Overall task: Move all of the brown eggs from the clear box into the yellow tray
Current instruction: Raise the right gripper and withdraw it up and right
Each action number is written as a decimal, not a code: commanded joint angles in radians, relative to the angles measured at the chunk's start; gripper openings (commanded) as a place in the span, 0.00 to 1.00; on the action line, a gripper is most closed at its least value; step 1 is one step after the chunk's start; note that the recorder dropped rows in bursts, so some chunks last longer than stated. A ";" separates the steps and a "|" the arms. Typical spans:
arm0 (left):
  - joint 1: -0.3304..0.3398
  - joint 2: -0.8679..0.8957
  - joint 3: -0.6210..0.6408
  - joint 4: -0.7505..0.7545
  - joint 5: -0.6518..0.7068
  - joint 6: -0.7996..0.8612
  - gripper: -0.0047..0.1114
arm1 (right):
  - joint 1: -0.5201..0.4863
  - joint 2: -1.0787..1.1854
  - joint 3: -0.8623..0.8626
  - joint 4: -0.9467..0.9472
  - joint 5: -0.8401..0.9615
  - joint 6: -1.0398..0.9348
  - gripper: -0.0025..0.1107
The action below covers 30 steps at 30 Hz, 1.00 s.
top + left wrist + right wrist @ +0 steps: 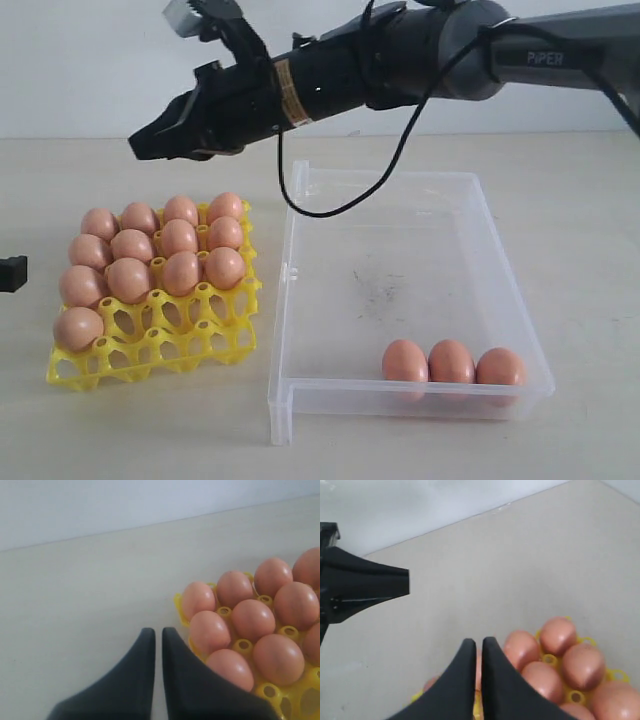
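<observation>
We list: right arm [420,50], stretched level from the right past the middle, held high; right end effector [145,143], jaws pressed together, nothing between them; left end effector [155,631], raised at the left, jaws together, empty.

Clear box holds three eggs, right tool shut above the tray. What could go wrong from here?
1. The three brown eggs lie side by side along the clear box's near wall; the right tool may strike that wall or set a neighbour rolling.
2. The yellow tray's free cups adjoin filled ones, so a lowered egg could knock those.
</observation>
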 commanded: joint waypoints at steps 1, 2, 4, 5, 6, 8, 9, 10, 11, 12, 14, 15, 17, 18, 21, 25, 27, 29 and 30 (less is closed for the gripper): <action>0.002 -0.008 0.004 -0.010 0.025 -0.012 0.07 | -0.082 -0.013 0.004 0.001 -0.083 -0.015 0.02; 0.002 -0.008 0.004 -0.010 0.025 -0.012 0.07 | -0.104 -0.013 0.004 0.001 -0.132 -0.017 0.02; 0.002 -0.008 0.004 -0.010 0.025 -0.012 0.07 | -0.129 -0.013 0.004 0.001 -0.164 -0.017 0.02; 0.002 -0.008 0.004 -0.010 0.025 -0.012 0.07 | -0.138 -0.013 0.004 0.001 -0.174 -0.030 0.02; 0.002 -0.008 0.004 -0.010 0.025 -0.012 0.07 | -0.148 -0.013 0.004 0.001 -0.182 -0.036 0.02; 0.002 -0.008 0.004 -0.010 0.025 -0.012 0.07 | -0.158 -0.013 0.004 0.001 -0.168 -0.051 0.02; 0.002 -0.008 0.004 -0.010 0.025 -0.012 0.07 | -0.169 -0.013 0.004 0.001 -0.139 -0.057 0.02; 0.002 -0.008 0.004 -0.010 0.025 -0.012 0.07 | -0.174 -0.013 0.004 0.001 -0.111 -0.059 0.02; 0.002 -0.008 0.004 -0.010 0.025 -0.012 0.07 | -0.179 -0.013 0.004 0.001 -0.084 -0.062 0.02; 0.002 -0.008 0.004 -0.008 0.023 -0.012 0.07 | -0.184 -0.013 0.004 0.001 -0.057 -0.062 0.02; 0.002 -0.008 0.004 0.001 0.019 -0.012 0.07 | -0.197 -0.013 0.004 0.001 0.003 -0.062 0.02; 0.002 -0.008 0.004 0.011 0.017 -0.012 0.07 | -0.208 -0.013 0.004 0.001 0.039 -0.062 0.02; 0.002 -0.008 0.004 0.019 0.007 -0.012 0.07 | -0.230 -0.013 0.004 0.001 0.135 -0.065 0.02; 0.002 -0.008 0.004 0.019 0.007 -0.012 0.07 | -0.239 -0.013 0.004 0.001 0.171 -0.065 0.02; 0.002 -0.008 0.004 0.021 0.005 -0.012 0.07 | -0.282 -0.020 0.038 0.001 0.299 -0.060 0.02; 0.002 -0.008 0.004 0.021 -0.025 -0.012 0.07 | -0.348 -0.036 0.113 0.001 0.491 -0.075 0.02; 0.002 -0.008 0.004 0.031 -0.031 -0.012 0.07 | -0.375 -0.055 0.163 0.001 0.568 -0.083 0.02; 0.002 -0.008 0.004 0.036 -0.036 -0.012 0.07 | -0.397 -0.080 0.217 0.001 0.671 -0.115 0.02; 0.002 -0.008 0.004 0.036 -0.043 -0.012 0.07 | -0.402 -0.096 0.246 0.001 0.717 -0.136 0.02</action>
